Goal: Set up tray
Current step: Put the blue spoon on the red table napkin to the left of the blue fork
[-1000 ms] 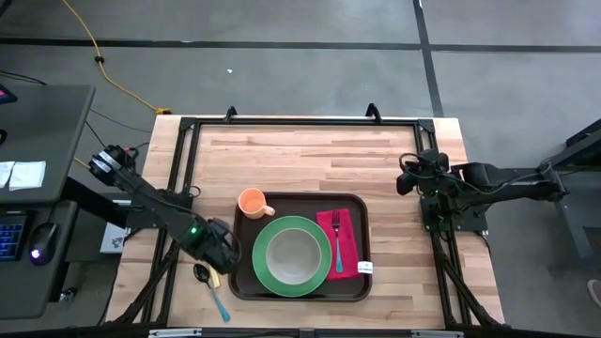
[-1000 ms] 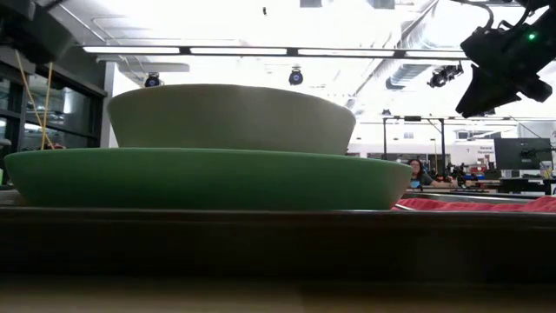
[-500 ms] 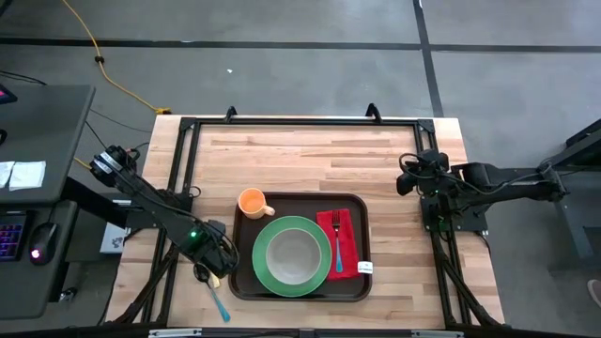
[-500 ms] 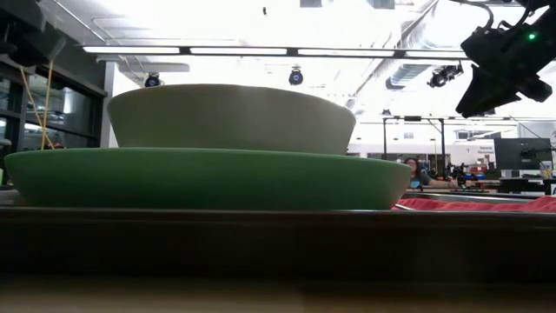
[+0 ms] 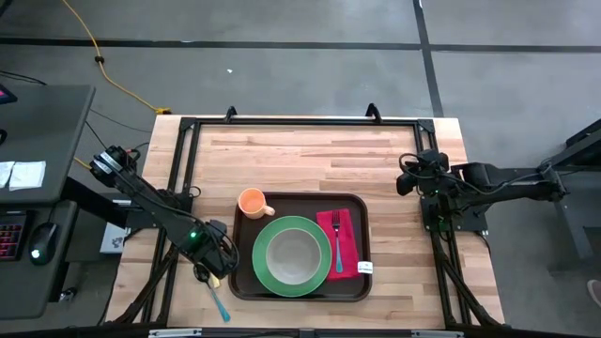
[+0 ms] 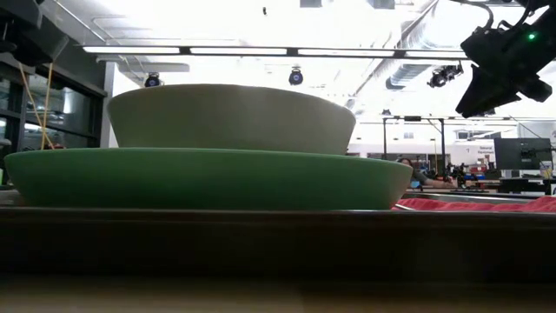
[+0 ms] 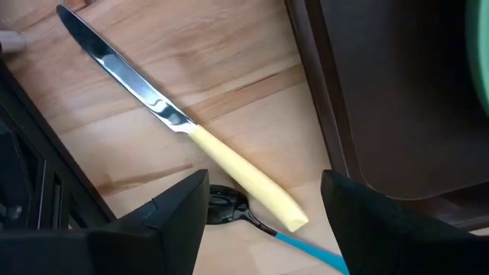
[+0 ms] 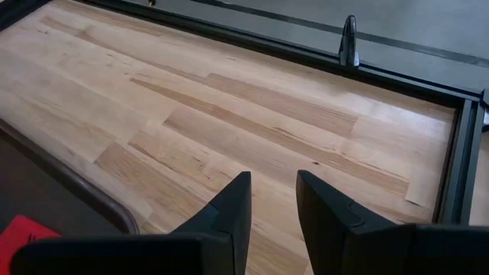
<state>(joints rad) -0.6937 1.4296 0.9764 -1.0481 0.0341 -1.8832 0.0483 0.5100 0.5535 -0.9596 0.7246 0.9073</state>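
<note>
Still toward the frame's lower left, left gripper (image 5: 215, 266) hangs spread above knife (image 7: 183, 127) and spoon (image 5: 212, 291), both off the tray (image 5: 246, 282) at lower centre, already bearing plate, bowl, cup, napkin, fork.

knife (image 7: 179, 126) | spoon (image 7: 260, 223) | cup (image 5: 252, 201) | napkin (image 5: 341, 242) w/ fork (image 5: 336, 242)

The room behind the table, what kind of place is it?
Probably a lab or open workshop: long ceiling lights, a grey concrete floor with a yellow cable, and a desk beside the wooden table.
</note>
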